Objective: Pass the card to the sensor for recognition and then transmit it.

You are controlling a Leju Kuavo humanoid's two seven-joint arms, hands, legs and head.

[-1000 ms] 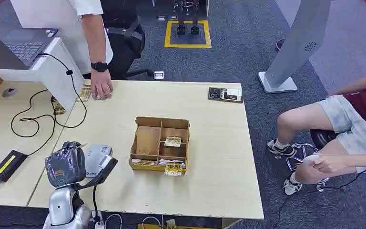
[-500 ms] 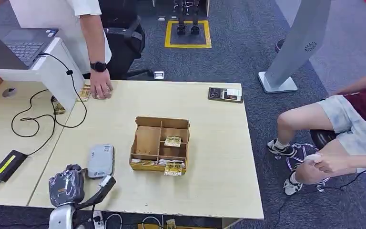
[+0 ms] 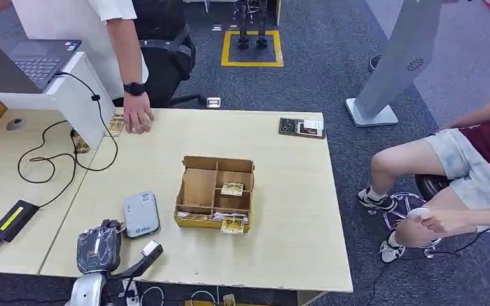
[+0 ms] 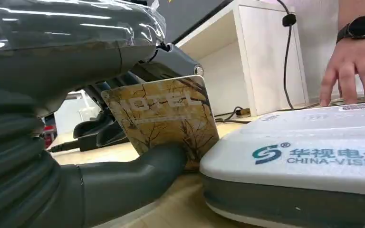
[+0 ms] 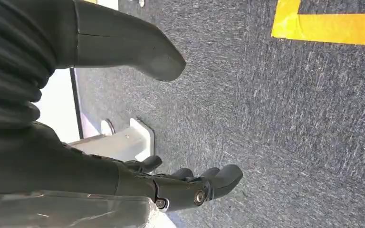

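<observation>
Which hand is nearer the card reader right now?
Left. The left hand holds the card right beside the card reader; the right hand hangs over the carpet.

We are in an office set up as a robot test space. We see grey carpet (image 3: pixel 319 76) with a yellow taped square (image 3: pixel 251 48), a pale wood tabletop (image 3: pixel 293 210), a laptop (image 3: pixel 38 60) on a white stand, a black office chair (image 3: pixel 166 57), trailing cables (image 3: pixel 44 159), and people standing and sitting nearby.
</observation>
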